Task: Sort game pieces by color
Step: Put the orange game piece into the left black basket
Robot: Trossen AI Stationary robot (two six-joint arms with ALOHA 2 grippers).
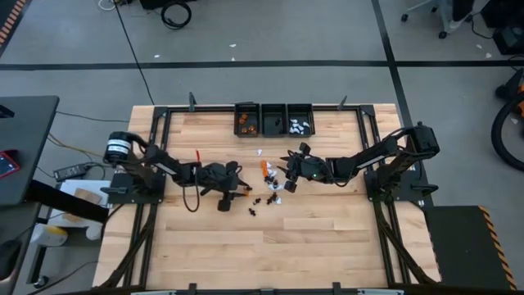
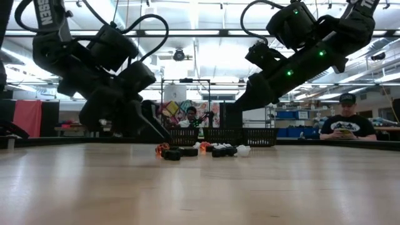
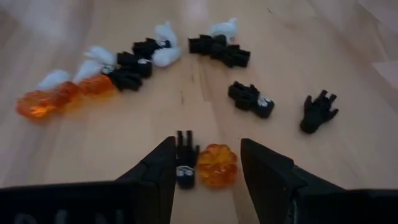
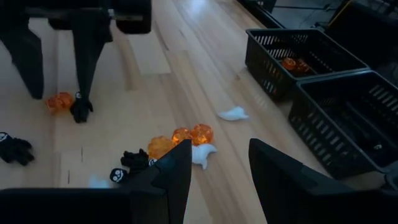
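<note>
Left wrist view shows my left gripper [image 3: 208, 167] lowered to the table [image 3: 348, 56] with its fingers parted, grasping nothing; between them lie one orange piece [image 3: 217, 165] and one black piece [image 3: 185, 162], side by side, the black one just beside one finger. I cannot tell whether either finger touches them.

My right gripper [image 4: 219, 171] hovers with its fingers spread apart and nothing between them. It sits above the edge of the game pieces [image 1: 270, 184], which lie scattered on the wood in the middle of the table, between my two grippers.

Three black bins [image 1: 273, 120] stand in a row at the far edge of the table, beyond the pile. The left bin [image 1: 247, 120] holds orange pieces, the middle bin [image 1: 273, 120] looks dark inside and I cannot make out its contents, and the right bin [image 1: 300, 120] holds white pieces.

The pieces are tiny: translucent orange rounded ones, white ones and black ones with spiky outlines. One white piece [image 4: 234, 113] lies alone between the pile and the bins.
</note>
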